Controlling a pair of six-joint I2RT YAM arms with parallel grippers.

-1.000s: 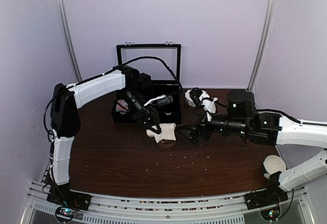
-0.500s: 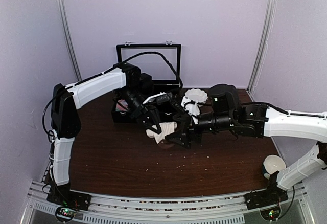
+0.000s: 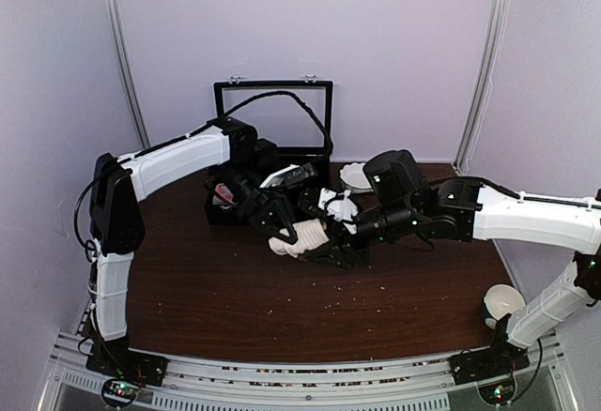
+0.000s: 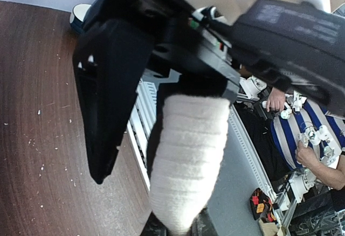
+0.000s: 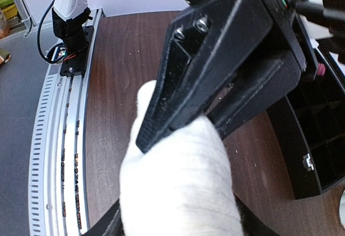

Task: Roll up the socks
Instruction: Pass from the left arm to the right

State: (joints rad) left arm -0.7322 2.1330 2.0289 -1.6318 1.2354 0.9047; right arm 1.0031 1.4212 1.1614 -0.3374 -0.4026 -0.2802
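Note:
The short cream-beige sock (image 3: 302, 235) hangs rolled into a thick tube just above the table's middle. My left gripper (image 3: 284, 231) is shut on one end of it; in the left wrist view the sock (image 4: 188, 160) rises from between those jaws (image 4: 178, 229). My right gripper (image 3: 326, 244) has come in from the right, and its fingers stand open around the sock (image 5: 178, 187). One left finger (image 5: 210, 58) lies clamped across the top of the roll. One right finger (image 4: 108, 112) shows beside the sock.
A black compartment box (image 3: 315, 206) with its lid raised stands behind the grippers, something red (image 3: 223, 192) in its left cell; its wall (image 5: 318, 155) is close on the right. A white scalloped dish lies behind the right arm. A white cup (image 3: 503, 300) stands near right.
The right arm swung left from beside the sock until its jaws straddled it. The left gripper kept its hold and lifted the sock slightly.

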